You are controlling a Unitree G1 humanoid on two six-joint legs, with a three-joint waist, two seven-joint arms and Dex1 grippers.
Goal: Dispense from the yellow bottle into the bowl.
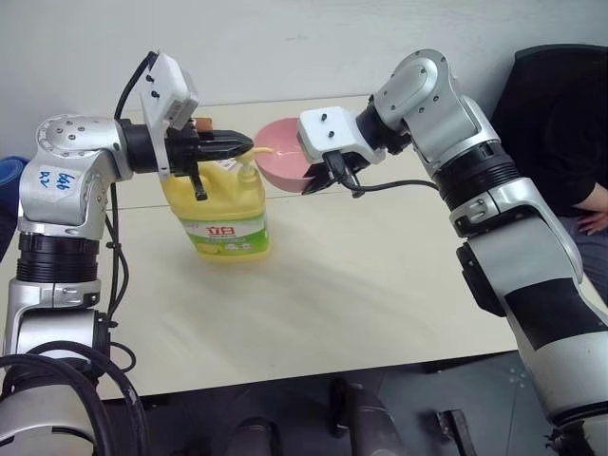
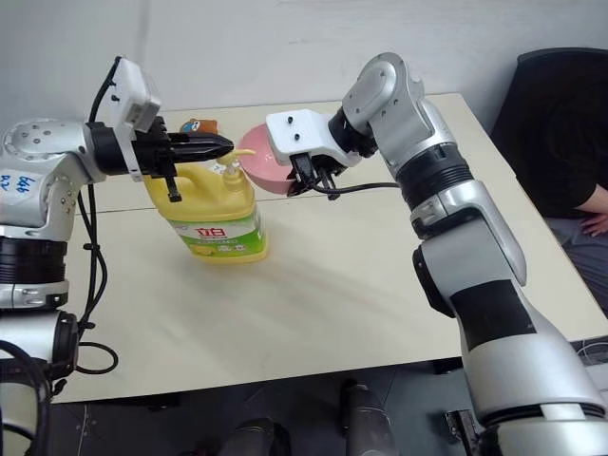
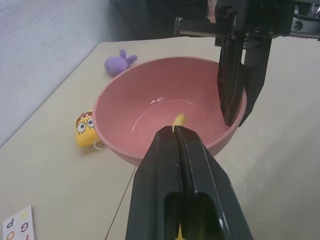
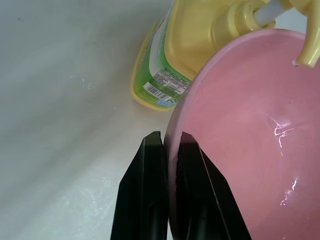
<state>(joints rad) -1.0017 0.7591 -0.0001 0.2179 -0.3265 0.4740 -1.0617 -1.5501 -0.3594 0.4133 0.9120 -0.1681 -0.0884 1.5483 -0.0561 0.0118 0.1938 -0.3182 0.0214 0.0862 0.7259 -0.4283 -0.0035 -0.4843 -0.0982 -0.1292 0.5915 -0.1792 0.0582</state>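
Observation:
The yellow bottle (image 1: 223, 214) stands upright on the table, its green-and-white label facing me. My left gripper (image 1: 242, 145) is shut and lies level right over the pump top, with the yellow nozzle (image 3: 178, 120) poking out past its tips. The pink bowl (image 1: 278, 161) is held up off the table beside the pump, tilted, its mouth under the nozzle. My right gripper (image 4: 167, 137) is shut on the bowl's rim, one finger inside and one outside. A thin glossy streak shows inside the bowl (image 3: 160, 112).
Behind the bowl lie a small yellow toy with a face (image 3: 85, 130) and a purple toy (image 3: 119, 62); a lettered card (image 3: 17, 225) lies closer. The beige table (image 1: 380, 285) is bare in front. A person in black sits at the right (image 1: 570, 142).

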